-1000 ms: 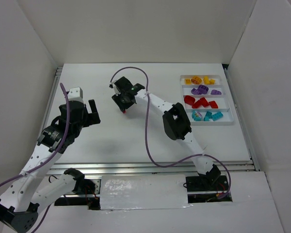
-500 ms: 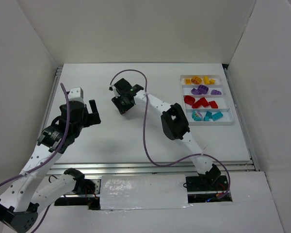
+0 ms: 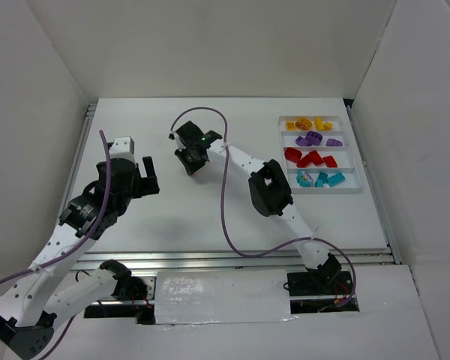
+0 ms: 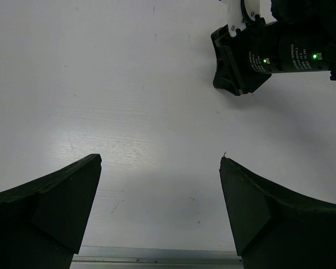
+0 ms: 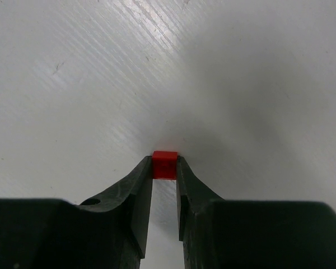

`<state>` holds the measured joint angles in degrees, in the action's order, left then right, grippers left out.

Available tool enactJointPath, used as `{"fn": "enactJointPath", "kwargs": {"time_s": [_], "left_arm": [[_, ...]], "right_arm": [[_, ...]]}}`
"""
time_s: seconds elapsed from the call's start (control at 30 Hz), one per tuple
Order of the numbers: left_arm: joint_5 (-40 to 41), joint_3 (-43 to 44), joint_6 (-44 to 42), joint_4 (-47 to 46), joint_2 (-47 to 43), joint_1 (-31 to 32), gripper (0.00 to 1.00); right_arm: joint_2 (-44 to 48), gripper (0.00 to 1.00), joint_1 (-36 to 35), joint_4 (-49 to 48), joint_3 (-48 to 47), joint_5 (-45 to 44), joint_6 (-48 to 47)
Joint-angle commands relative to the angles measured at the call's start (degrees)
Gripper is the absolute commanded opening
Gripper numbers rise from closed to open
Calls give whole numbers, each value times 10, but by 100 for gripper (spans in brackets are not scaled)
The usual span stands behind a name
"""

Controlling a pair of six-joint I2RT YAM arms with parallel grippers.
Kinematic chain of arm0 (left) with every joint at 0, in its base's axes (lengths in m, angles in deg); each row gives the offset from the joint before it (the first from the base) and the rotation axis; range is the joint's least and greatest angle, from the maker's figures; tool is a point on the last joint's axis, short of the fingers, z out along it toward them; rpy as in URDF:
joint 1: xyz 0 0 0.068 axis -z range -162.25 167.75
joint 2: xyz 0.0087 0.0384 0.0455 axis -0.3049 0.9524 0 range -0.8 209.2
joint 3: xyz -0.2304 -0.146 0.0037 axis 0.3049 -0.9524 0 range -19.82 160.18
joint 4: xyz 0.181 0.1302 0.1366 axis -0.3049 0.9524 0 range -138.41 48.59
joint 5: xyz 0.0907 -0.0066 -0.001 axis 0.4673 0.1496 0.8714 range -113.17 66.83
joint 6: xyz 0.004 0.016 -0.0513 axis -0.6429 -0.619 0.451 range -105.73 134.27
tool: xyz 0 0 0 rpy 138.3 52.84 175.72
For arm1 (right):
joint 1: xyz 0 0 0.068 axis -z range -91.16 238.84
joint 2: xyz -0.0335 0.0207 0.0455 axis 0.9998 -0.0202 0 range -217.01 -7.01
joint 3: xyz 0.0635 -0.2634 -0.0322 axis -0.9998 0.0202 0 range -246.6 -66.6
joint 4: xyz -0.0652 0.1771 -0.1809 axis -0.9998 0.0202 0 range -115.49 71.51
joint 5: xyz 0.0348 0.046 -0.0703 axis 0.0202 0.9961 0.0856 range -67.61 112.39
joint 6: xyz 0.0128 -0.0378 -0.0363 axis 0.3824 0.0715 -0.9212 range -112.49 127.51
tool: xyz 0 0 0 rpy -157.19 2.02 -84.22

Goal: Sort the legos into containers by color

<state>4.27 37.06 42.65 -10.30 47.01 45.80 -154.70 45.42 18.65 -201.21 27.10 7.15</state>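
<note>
My right gripper (image 3: 189, 160) is over the table's middle left and is shut on a small red lego (image 5: 164, 165), pinched at its fingertips (image 5: 143, 171) just above the table. In the top view the brick is hidden under the gripper. The white tray (image 3: 350, 150) at the far right has four compartments holding yellow legos (image 3: 307, 123), purple legos (image 3: 310, 139), red legos (image 3: 309, 158) and teal legos (image 3: 322, 179). My left gripper (image 3: 148, 171) is open and empty at the left. It shows wide open in the left wrist view (image 4: 159, 168).
The right arm's purple cable (image 3: 226, 187) loops over the table's middle. The right arm's wrist (image 4: 269, 56) shows at the top of the left wrist view. White walls enclose the table on three sides. A metal rail (image 3: 232, 259) runs along the near edge.
The red lego, visible below the right gripper one second ago, is now hidden under it as the gripper shifted slightly. My left gripper moved a little to the right.
</note>
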Motion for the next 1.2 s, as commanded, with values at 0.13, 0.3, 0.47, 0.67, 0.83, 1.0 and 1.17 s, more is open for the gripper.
{"fn": "enactJointPath", "kwargs": {"time_s": [0.13, 0.3, 0.47, 0.67, 0.83, 1.0, 1.17], "left_arm": [[29, 10, -13, -11, -8, 11, 99], [32, 10, -12, -12, -12, 12, 99], [31, 9, -13, -13, -18, 15, 100], [25, 8, -14, -16, -18, 17, 99], [23, 7, -15, -17, -13, 16, 100], [18, 6, -17, -20, -8, 13, 100], [12, 6, -19, -22, 1, 12, 99]], "right_arm": [[136, 3, 8, -87, 133, 16, 33], [322, 3, 81, -177, 306, 72, 81], [424, 4, 195, -182, 422, 18, 126], [454, 5, 378, -173, 521, -75, 218], [446, 7, 479, -203, 553, -127, 284], [418, 8, 497, -188, 524, -170, 290], [403, 15, 507, -194, 516, -173, 295]]}}
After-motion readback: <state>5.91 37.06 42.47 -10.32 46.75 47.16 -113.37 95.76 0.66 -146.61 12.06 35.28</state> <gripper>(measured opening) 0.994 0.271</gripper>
